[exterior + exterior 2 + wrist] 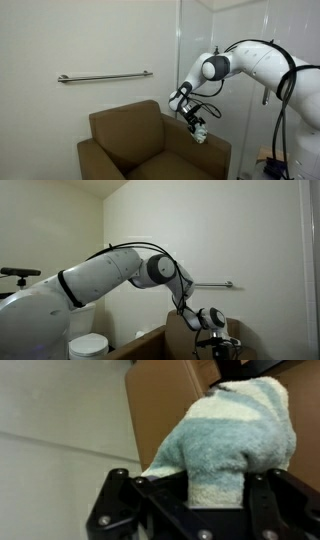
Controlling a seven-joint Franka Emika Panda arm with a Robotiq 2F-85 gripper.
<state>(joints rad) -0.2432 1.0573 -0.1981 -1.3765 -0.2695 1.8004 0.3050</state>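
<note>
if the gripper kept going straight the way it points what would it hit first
Probably the arm of the brown upholstered armchair just below. The gripper points downward, shut on a pale blue and white striped terry cloth, which would touch first; depth is unclear.

In an exterior view the camera stands well back in front of the armchair (150, 140), facing the white wall and its rail (103, 77) – the arm (255, 60) enters from the right edge. In an exterior view with a toilet (88, 345) at bottom left, the lens sits close behind the arm, looking along it to the same wall. Both exterior views share armchair, rail and hand (198, 130). The wrist view looks past the hand from very near – striped towel (235, 435) and armchair fill it
</note>
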